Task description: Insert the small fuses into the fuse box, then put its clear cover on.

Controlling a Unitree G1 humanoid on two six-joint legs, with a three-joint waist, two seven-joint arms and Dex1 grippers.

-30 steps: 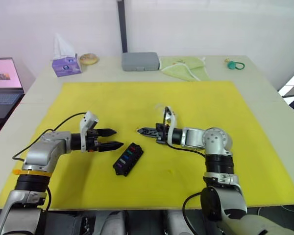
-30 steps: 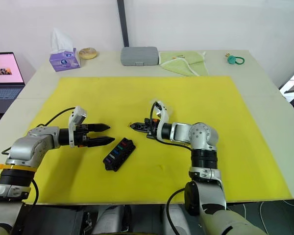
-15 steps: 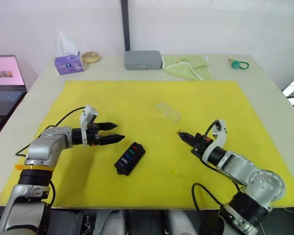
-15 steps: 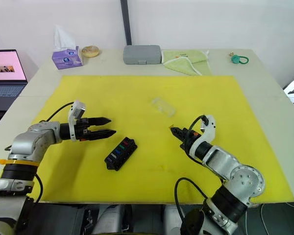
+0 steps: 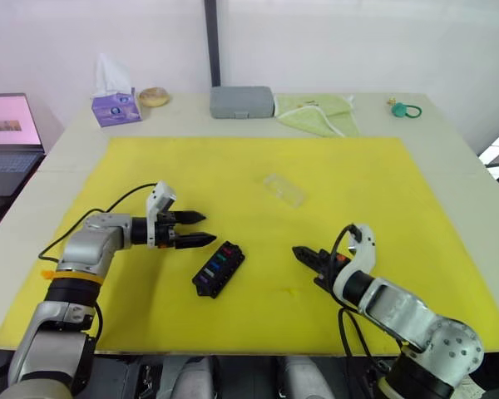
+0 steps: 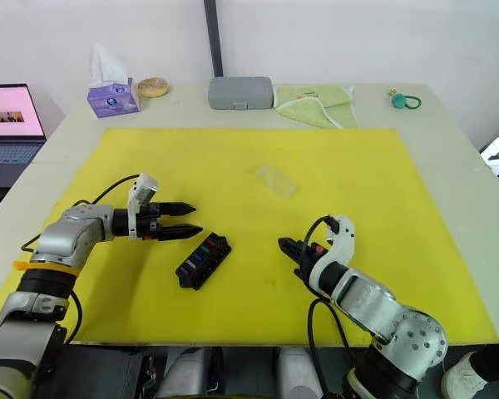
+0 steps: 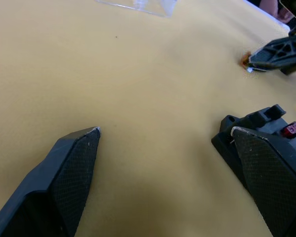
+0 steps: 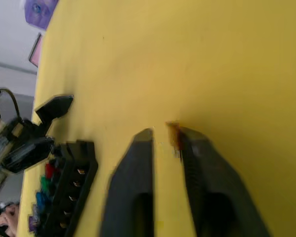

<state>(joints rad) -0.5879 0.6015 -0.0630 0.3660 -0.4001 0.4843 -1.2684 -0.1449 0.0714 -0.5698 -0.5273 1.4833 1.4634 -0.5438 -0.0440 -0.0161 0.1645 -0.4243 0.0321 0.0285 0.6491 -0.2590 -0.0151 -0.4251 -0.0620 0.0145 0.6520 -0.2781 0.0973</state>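
Big pale table (image 5: 474, 208) with a yellow mat (image 5: 258, 179) covering most of it, and off the robot's left edge there's an open laptop (image 5: 7, 137) with a pinkish screen, text on it too small to make out. Along the far side sit a grey case (image 5: 242, 101), a green cloth (image 5: 316, 112), a purple tissue box (image 5: 115, 108) whose print I can't read, a small round tan thing (image 5: 155, 96), and a teal ring-shaped bit (image 5: 403, 109) near the far right corner. On the mat, the fuse box (image 5: 218, 268) lies at a slant in the near middle, with red, green, blue and purple fuses in its slots, no readable markings. The clear cover (image 5: 284, 189) sits well apart from it, further back toward the middle of the mat. The left gripper (image 5: 198, 229) hovers just beside the fuse box's far-left end, fingers spread apart with nothing between them. The right gripper (image 5: 303, 255) is low over the mat to the right of the box, fingers close together, with the orange fuse (image 8: 174, 137) right by the tips but not held as far as I can tell.
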